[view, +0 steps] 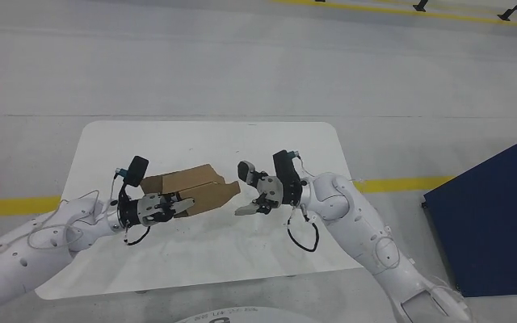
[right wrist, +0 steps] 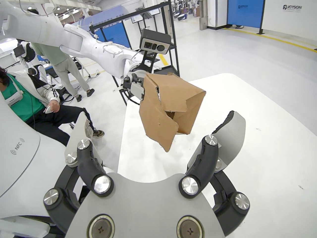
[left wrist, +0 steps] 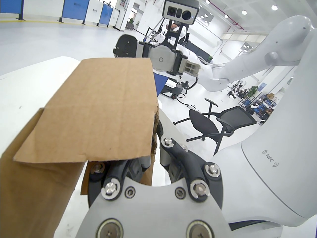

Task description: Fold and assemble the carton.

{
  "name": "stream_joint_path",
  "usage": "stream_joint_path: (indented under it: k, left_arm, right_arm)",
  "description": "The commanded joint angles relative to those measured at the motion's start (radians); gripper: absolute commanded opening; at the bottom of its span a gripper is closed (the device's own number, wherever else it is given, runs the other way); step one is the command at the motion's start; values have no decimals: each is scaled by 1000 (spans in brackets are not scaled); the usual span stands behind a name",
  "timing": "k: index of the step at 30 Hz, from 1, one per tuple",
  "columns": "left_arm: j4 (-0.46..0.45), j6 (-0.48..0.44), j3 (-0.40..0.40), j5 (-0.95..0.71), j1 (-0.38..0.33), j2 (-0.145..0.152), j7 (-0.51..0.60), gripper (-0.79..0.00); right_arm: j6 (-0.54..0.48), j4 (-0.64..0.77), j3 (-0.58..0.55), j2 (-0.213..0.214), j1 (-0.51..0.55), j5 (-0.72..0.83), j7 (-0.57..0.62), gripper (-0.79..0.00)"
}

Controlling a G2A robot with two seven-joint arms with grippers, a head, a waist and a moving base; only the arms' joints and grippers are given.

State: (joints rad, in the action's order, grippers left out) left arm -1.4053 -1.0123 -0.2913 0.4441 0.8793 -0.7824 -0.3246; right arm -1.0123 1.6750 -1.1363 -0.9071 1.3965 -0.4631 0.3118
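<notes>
A brown cardboard carton (view: 196,190) is held over the middle of the white table (view: 266,250), partly opened into a tube with loose flaps. My left gripper (view: 167,207) is shut on the carton's left end; in the left wrist view its fingers (left wrist: 173,149) pinch a side panel of the carton (left wrist: 99,105). My right gripper (view: 245,191) stands open just right of the carton, apart from it. In the right wrist view the carton's (right wrist: 171,100) open end with ragged flaps faces my right gripper (right wrist: 158,134), and the left gripper (right wrist: 135,86) holds the far end.
The table's front and right parts are bare. A dark blue panel (view: 485,210) stands on the floor to the right. A black office chair (left wrist: 215,122) and a black rack (right wrist: 161,25) stand beyond the table's edges.
</notes>
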Motion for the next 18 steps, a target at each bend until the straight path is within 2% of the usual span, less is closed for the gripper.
stream_joint_path:
  k: [1, 3, 9, 10, 11, 12, 14, 18]
  left_arm:
    - [3, 0, -2, 8, 1, -1, 4, -785]
    - [7, 0, -4, 14, 3, -2, 7, -785]
    - [13, 0, -8, 26, 6, -6, 17, -785]
    - [13, 0, -9, 28, 6, -7, 20, -785]
    - [13, 0, -9, 28, 6, -7, 21, -785]
    - [13, 0, -10, 29, 6, -7, 22, -785]
    - [12, 0, -11, 31, 7, -8, 25, -785]
    - [8, 0, -14, 33, 8, -8, 29, -785]
  right_arm:
    - [0, 0, 22, 9, -14, 31, 30, -40]
    - [0, -2, 41, 19, -32, 69, 60, -129]
    - [0, -12, 78, 45, -69, 152, 126, -249]
    - [0, -12, 83, 49, -73, 158, 135, -292]
    - [0, -12, 88, 52, -77, 163, 144, -372]
    - [0, -12, 93, 55, -82, 169, 151, -406]
    - [0, -11, 105, 61, -90, 180, 165, -431]
    - [0, -6, 131, 71, -106, 186, 191, -431]
